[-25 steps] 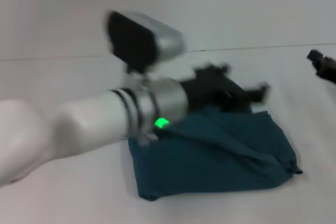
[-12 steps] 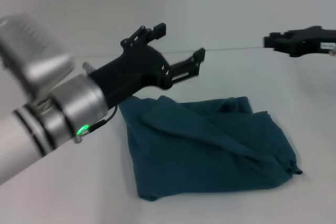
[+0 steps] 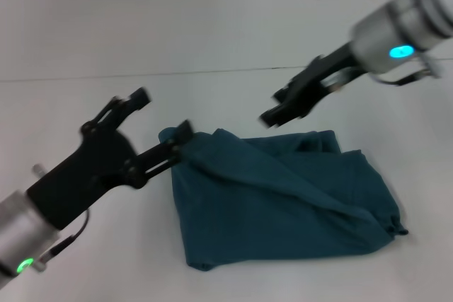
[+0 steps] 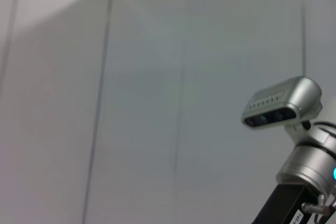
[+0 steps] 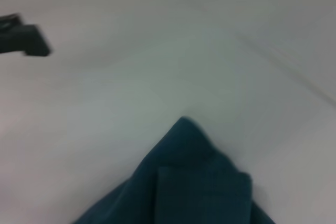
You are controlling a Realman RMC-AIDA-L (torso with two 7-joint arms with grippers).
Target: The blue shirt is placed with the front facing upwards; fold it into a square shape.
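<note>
Blue shirt (image 3: 283,199) lying mid-table as a rough, lumpy rectangle, folded over itself, far edge and right corner rumpled, lettering out of sight. Not yet square; probably one tidying fold wanted.

Left gripper (image 3: 163,129) now high by the shirt's far-left corner, up slightly from half a second ago, fingers spread wide, nothing held. Right gripper (image 3: 276,113) swung in from the far right, hovering above the far edge; opening impossible to tell.

White table (image 3: 85,104) bare all round, plenty of room.
</note>
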